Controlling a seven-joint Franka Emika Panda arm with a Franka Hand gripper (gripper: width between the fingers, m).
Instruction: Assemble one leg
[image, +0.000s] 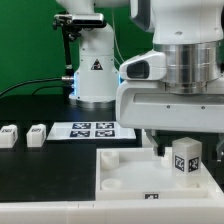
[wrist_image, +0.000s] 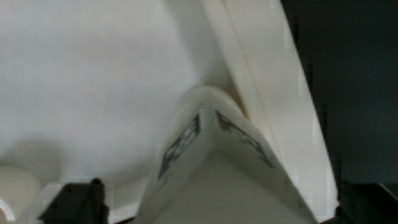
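Observation:
A leg (image: 185, 160), a small white block with a black-and-white tag facing the camera, stands upright at a near corner of the large white panel (image: 130, 185). My gripper (image: 175, 142) hangs right above it. In the wrist view the leg (wrist_image: 222, 150) fills the middle as a wedge, with the panel (wrist_image: 89, 80) and its raised rim behind it. My gripper (wrist_image: 222, 205) is open there. A black fingertip (wrist_image: 71, 203) shows to one side of the leg with a gap between them. Two more legs (image: 10, 135) (image: 37, 135) lie on the black table at the exterior view's left.
The marker board (image: 97, 130) lies flat on the table behind the panel. The robot's white base (image: 93, 70) stands at the back. A green wall closes the scene behind. The panel has round recesses at its corners (image: 113, 183).

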